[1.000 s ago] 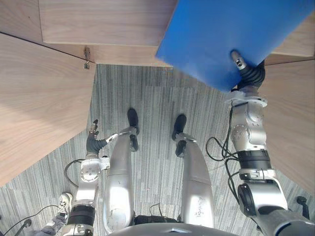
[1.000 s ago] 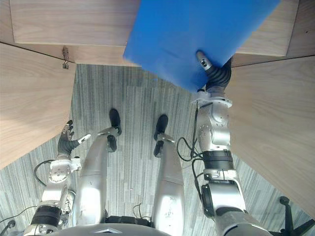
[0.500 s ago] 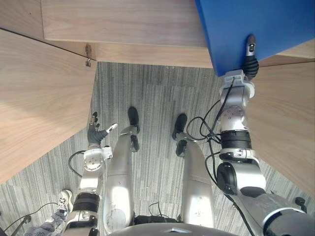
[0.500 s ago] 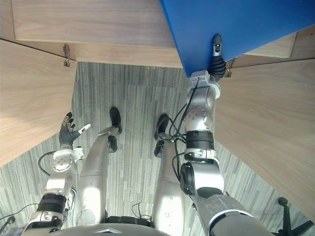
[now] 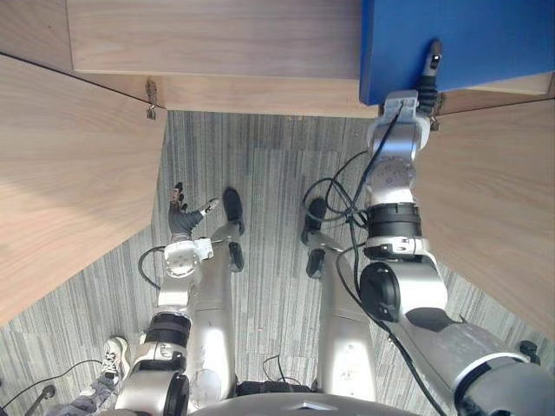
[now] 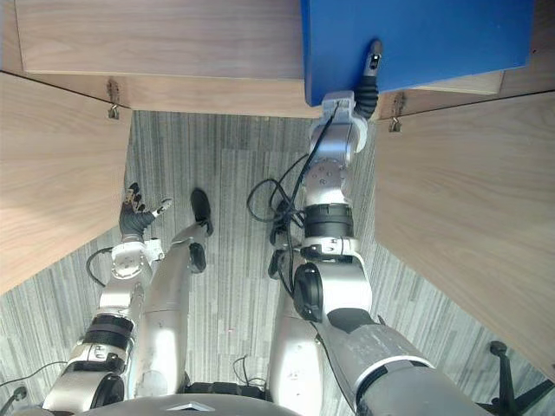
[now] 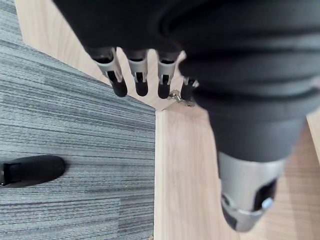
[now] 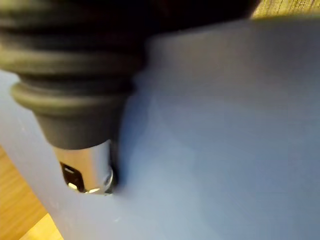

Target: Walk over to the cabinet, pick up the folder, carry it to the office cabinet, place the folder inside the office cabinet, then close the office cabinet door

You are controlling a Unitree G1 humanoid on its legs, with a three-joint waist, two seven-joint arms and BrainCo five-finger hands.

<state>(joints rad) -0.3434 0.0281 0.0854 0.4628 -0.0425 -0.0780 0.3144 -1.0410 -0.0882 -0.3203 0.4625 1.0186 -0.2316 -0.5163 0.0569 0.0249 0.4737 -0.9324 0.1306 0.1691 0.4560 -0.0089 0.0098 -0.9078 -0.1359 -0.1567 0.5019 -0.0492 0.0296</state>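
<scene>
The folder (image 5: 451,39) is up at the cabinet (image 5: 217,39), out toward its right side, with the near edge poking out past the front lip. The right hand (image 5: 431,65) has it pinched: the thumb lies flat on the blue top face and the fingers are tucked underneath, out of sight. I can't tell whether the folder is resting on the wood or hanging just above it.

The left hand (image 5: 180,217) hangs low by the left door (image 5: 69,173), fingers loose and spread, holding nothing.

From here I'd say the placing is nearly done, but not quite. The thing to get right is depth: push the folder further in, flat and square, until nothing overhangs the lip. Otherwise the right door (image 5: 494,199) would catch it on the swing. Let go only once the wood takes its weight, then draw the hand straight back so the thumb doesn't drag the folder out again. Both doors stand wide, so closing has yet to start.
</scene>
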